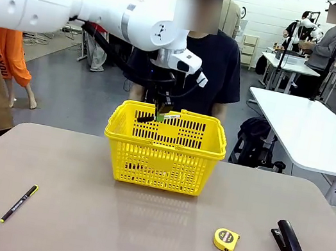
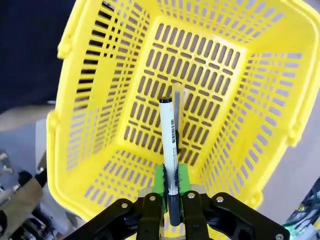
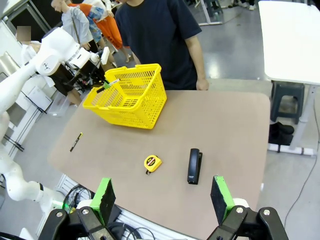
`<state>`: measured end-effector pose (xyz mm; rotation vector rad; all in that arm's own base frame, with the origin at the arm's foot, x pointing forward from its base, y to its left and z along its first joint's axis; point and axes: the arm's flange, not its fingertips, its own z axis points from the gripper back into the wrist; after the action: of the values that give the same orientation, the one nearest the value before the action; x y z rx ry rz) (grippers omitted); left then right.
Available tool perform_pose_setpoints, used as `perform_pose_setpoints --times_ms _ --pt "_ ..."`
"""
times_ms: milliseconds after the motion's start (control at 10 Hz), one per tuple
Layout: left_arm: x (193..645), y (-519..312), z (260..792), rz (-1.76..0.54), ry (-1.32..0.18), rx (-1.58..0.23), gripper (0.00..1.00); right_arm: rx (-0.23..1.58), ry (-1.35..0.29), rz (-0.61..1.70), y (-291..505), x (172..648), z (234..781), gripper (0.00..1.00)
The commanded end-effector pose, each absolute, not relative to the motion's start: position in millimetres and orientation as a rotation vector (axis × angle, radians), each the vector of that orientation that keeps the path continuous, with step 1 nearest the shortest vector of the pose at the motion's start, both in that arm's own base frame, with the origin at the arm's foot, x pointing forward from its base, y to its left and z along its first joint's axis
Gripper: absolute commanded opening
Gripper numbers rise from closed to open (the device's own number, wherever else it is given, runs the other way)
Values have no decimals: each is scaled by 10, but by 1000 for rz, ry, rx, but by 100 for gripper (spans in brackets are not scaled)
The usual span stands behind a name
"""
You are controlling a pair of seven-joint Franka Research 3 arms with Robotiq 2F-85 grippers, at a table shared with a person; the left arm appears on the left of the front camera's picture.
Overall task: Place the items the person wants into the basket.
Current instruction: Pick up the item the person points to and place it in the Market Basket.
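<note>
Marker (image 2: pixel 170 150) in left gripper (image 2: pixel 171 184) above basket (image 2: pixel 107 70), stapler (image 3: pixel 194 166) on table (image 3: pixel 225 130)

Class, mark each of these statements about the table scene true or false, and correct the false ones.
1. The left gripper holds the white marker over the yellow basket. True.
2. The right gripper is shut on the black stapler. False: it is open and holds nothing; the stapler lies on the table.
3. The tape measure lies inside the basket. False: it lies on the table, beside the stapler.
4. The black pen lies on the table, outside the basket. True.
</note>
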<state>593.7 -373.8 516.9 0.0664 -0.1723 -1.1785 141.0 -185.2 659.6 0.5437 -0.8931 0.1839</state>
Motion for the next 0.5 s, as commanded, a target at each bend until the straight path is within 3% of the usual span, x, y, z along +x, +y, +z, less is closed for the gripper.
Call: perform_pose_setpoints --times_ms 0,400 --pt "6050 -3766 5113 -1236 -180 56 12 547 -897 188 -1849 1402 6591 100" --pt "6148 -3889 4699 -1262 -94 64 12 547 -897 188 -1849 1402 6591 100"
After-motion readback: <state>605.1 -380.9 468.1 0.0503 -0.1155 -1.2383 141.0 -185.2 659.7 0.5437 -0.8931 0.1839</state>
